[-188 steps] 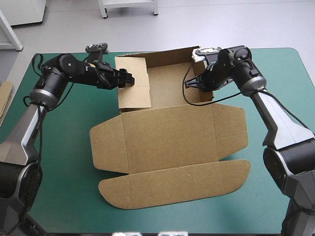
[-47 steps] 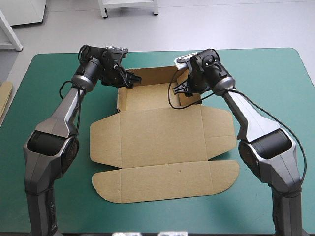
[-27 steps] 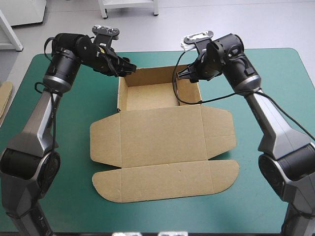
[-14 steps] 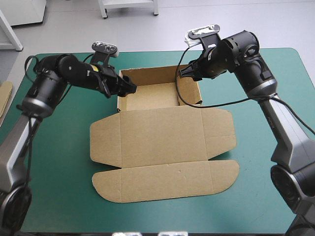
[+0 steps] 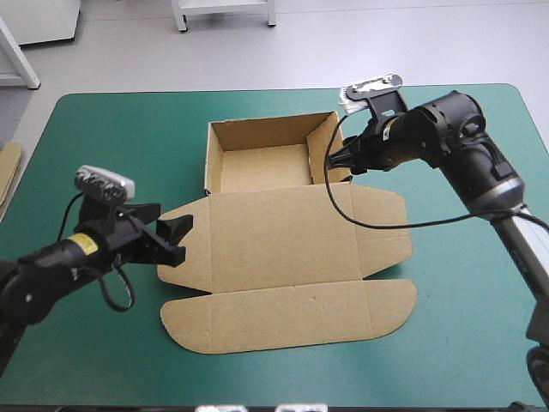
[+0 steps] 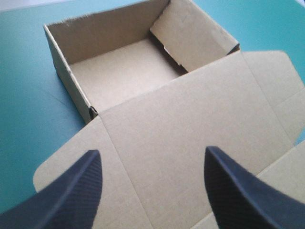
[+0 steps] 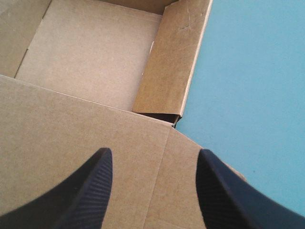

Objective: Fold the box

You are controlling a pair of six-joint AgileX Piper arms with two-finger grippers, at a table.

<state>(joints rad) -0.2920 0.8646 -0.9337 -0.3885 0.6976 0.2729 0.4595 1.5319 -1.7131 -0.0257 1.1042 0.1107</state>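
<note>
The brown box (image 5: pixel 266 159) stands as an open tray with its walls raised, at the table's far middle. Its lid (image 5: pixel 287 249) lies flat toward the front, side flaps spread. My left gripper (image 5: pixel 174 240) is open at the lid's left flap, high over the table. The left wrist view shows this left gripper (image 6: pixel 152 186) over the lid with the tray (image 6: pixel 121 69) ahead. My right gripper (image 5: pixel 340 160) is open above the tray's near right corner. From its own wrist, the right gripper (image 7: pixel 152 176) hovers over the lid beside the tray's right wall (image 7: pixel 171 62).
An edge of more brown board (image 5: pixel 9 172) shows at the table's left edge. Bare teal-green cover (image 5: pixel 467 292) stretches right of the lid and along the front.
My left arm has drawn back from the tray's far left corner to the lid's left flap at the front. My right gripper has risen above the tray's right side.
</note>
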